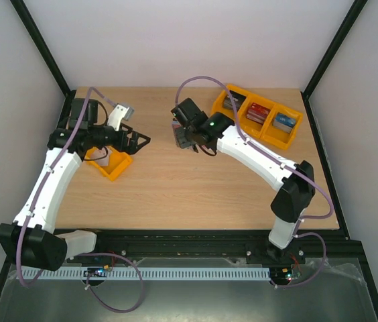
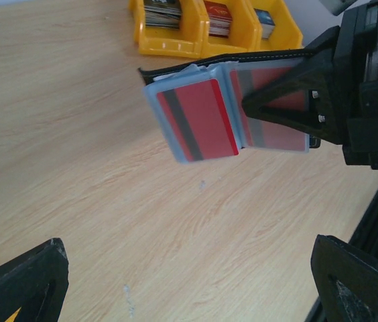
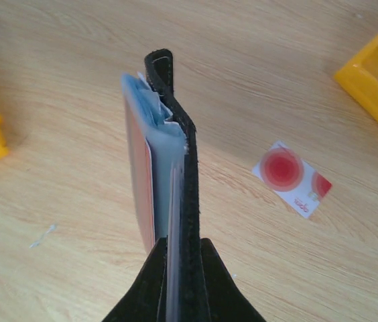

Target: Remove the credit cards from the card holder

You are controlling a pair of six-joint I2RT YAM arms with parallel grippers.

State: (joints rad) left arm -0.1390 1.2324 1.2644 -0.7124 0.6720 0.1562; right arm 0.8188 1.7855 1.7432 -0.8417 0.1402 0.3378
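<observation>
My right gripper (image 3: 183, 268) is shut on the black card holder (image 3: 187, 168), which it holds upright and edge-on above the table. In the left wrist view the card holder (image 2: 175, 70) hangs open. Its grey-blue clear pockets show red cards with a grey stripe (image 2: 199, 121), still inside them. One pale credit card (image 3: 291, 178) with red round marks lies flat on the wood to the right of the holder. My left gripper (image 2: 189, 282) is open and empty, a short way left of the holder; from above, the left gripper (image 1: 141, 142) faces the right gripper (image 1: 183, 137).
A yellow three-compartment tray (image 1: 232, 90) with stacks of dark, red and blue cards stands at the back right. A small yellow tray (image 1: 116, 171) sits under my left arm. The table's black frame runs along the sides and the near edge.
</observation>
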